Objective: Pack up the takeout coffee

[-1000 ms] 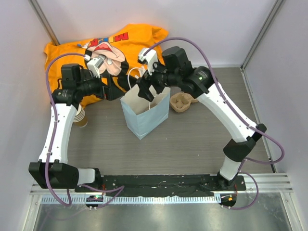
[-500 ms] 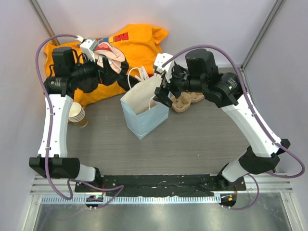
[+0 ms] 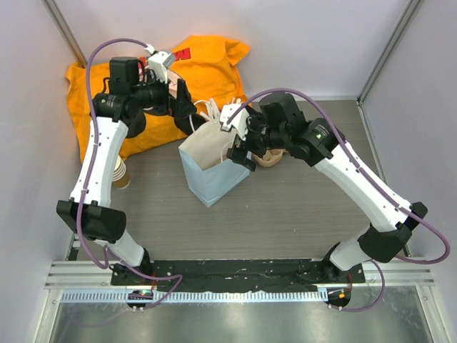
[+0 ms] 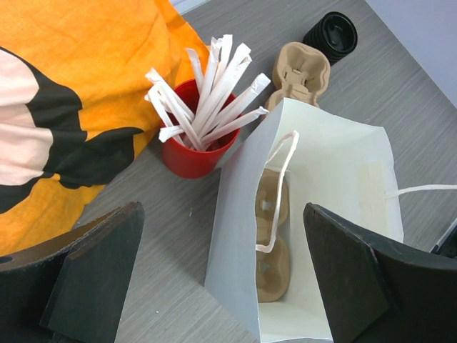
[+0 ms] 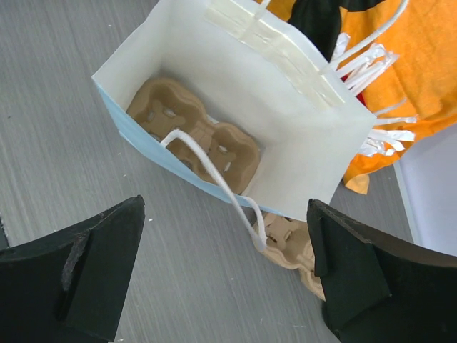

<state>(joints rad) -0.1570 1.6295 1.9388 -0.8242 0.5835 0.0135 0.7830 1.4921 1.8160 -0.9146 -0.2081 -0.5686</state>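
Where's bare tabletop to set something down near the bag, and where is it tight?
Widest bare stretch: table in front of the paper bag, toward the arm bases. A smaller gap lies between the bag and the stack of cups. Crowded behind and right of the bag: red cup of sticks, cardboard carrier, black lids, orange cloth.

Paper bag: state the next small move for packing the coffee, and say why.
Probably bring the right gripper's open fingers onto the bag's near handle and close on it. The bag stands open, the carrier inside holds no cup, and this gripper and the left gripper are open and empty.
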